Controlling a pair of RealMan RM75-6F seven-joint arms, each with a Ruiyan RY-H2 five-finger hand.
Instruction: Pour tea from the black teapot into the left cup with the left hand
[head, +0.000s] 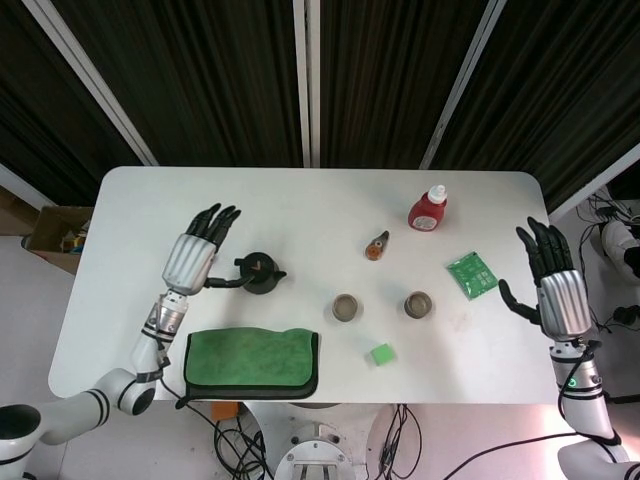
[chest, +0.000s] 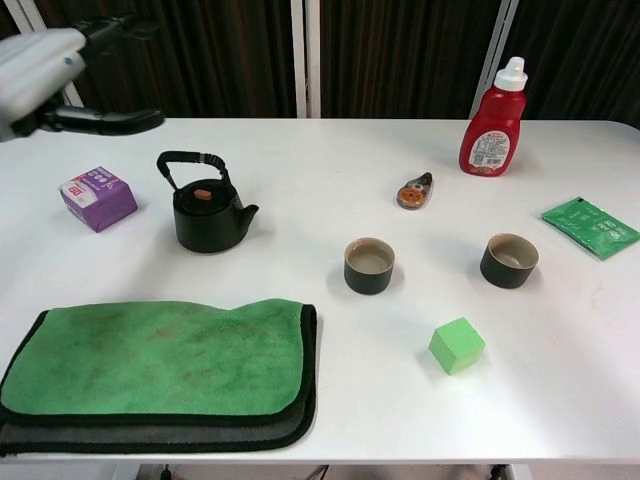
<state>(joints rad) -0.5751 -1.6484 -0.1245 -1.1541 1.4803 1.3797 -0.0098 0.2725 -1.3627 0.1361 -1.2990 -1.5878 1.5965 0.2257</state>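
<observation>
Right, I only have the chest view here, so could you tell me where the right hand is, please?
Observer: The right hand is over the right edge of the table, fingers spread, holding nothing.
Operator: Thank you. My view cuts off most of the left hand. How do its fingers lie?
Observer: The left hand holds nothing. Its fingers are spread toward the far side and its thumb points toward the black teapot.
Operator: Is there anything off the table on that side?
Observer: Yes, a cardboard box sits on the floor past the table's left edge.
</observation>
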